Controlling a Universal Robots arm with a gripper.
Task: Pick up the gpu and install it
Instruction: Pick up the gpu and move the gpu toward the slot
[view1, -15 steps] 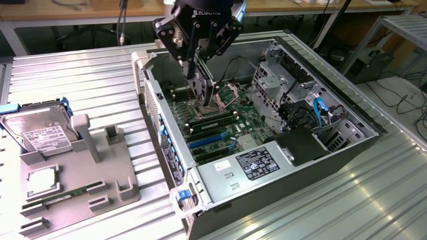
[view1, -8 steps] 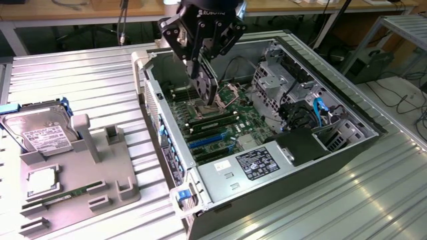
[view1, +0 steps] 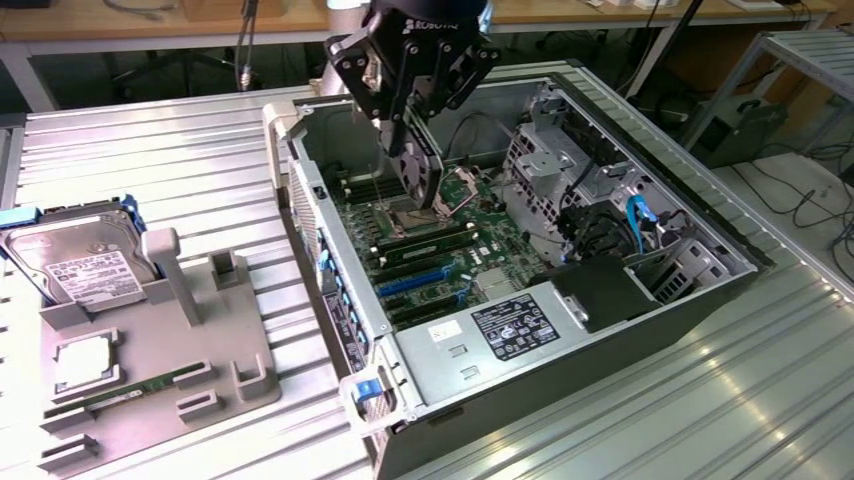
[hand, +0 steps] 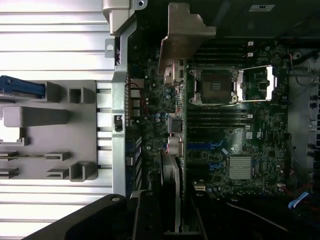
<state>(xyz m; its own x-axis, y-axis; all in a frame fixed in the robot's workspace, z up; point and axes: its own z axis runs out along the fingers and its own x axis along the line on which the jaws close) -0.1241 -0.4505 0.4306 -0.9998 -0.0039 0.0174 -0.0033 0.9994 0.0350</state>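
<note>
Gripper (view1: 407, 150) holding the gpu (view1: 422, 190) over the open case (view1: 667, 290).
In the exterior view, the jaws are standing partly closed, clamping the card as it is hanging edge-down above the motherboard (view1: 441, 240). In the wrist view, its silver bracket (hand: 186, 35) is leading and its thin edge is running crosswise to the blue slot (hand: 210, 145), an alignment the exterior view is hiding. I am judging it light, stiff and fragile, best gripped on its bare board edges.

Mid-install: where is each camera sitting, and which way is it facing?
Exterior view: raised, off the arm, looking down into the open case; the gripper shows.
Wrist view: on the wrist, looking down along the held gpu at the motherboard; dark gripper parts show.
Shared: case, motherboard, grey parts holder.
</note>
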